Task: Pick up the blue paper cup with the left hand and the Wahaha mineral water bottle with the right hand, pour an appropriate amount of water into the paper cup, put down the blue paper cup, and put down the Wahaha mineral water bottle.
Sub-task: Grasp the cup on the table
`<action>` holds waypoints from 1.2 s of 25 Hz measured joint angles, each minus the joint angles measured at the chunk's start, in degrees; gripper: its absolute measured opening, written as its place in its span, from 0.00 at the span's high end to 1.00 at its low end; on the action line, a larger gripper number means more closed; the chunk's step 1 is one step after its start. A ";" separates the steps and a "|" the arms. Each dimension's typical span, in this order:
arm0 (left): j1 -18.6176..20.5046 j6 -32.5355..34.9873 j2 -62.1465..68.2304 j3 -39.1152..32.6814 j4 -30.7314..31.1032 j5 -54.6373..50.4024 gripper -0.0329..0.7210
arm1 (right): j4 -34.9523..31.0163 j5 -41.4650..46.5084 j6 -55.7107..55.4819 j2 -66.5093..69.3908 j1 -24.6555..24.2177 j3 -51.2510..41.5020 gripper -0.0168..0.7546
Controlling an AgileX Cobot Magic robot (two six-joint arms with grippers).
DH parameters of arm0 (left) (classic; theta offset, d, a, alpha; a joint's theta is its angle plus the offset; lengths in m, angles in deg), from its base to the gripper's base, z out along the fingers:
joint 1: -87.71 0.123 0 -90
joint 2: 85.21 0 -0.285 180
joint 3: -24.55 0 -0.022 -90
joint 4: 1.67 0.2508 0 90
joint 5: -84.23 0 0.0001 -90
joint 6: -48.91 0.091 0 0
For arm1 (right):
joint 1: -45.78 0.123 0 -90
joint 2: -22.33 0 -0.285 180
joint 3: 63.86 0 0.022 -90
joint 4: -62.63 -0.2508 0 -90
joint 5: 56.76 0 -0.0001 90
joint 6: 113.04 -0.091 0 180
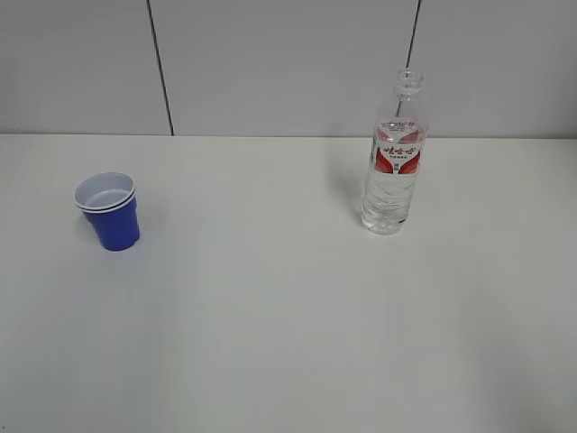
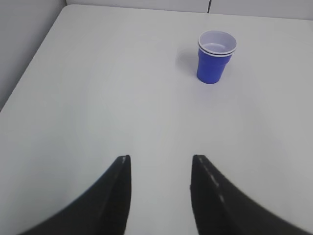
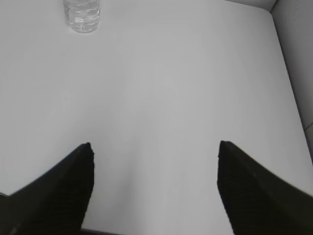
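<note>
The blue paper cup [image 1: 109,211] stands upright on the left of the white table, with a doubled white rim. It also shows in the left wrist view [image 2: 215,57], far ahead and right of my left gripper [image 2: 160,159], which is open and empty. The Wahaha mineral water bottle [image 1: 395,158] stands upright and capless at the right, with clear water in it. Only its base shows in the right wrist view [image 3: 82,14], far ahead and left of my right gripper [image 3: 154,145], which is wide open and empty. Neither arm shows in the exterior view.
The white table [image 1: 270,316] meets a grey panelled wall [image 1: 270,63] at the back. Its left edge [image 2: 29,63] shows in the left wrist view and its right edge [image 3: 288,73] in the right wrist view.
</note>
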 joint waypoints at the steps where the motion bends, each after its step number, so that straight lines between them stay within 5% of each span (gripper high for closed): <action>1: 0.00 0.00 0.00 0.00 0.00 0.00 0.55 | 0.00 0.00 0.00 0.00 0.00 0.00 0.22; 30: 0.00 0.00 0.00 0.00 0.00 0.00 0.55 | 0.00 0.00 0.00 0.00 0.00 0.00 0.22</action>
